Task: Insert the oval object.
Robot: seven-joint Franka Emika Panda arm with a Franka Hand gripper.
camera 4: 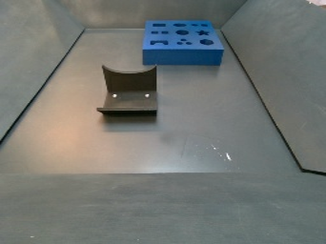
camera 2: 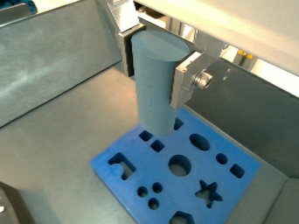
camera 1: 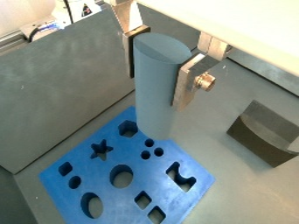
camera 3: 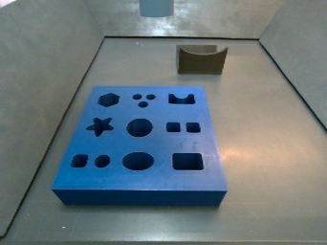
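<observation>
From where I stood, the tool hung high above the blue board, its two silver fingers clamped on the oval object, a pale blue-grey peg held upright with its lower end clear of the board. Both wrist views showed that grip plainly: the finger plates pressed flat against the peg's rounded sides, a round metal fastener showing on the nearer plate. Neither side view showed the tool itself; in a side view only the peg's bottom tip poked in at the upper edge, well above the board and away from its holes.

The side views gave the layout instead. One laid out the board's cut-outs: a star, a hexagon, rounds, squares, ovals and a notched shape. In a side view the dark olive-brown block with its curved notch sat alone mid-floor, well apart from the board, which lay near the back wall. A wrist view caught that block off to the side of the board.

I could read no writing or labels on anything.

The tabletop was dull grey metal with faint scuffs and a small glint, boxed in by sloping grey walls.
</observation>
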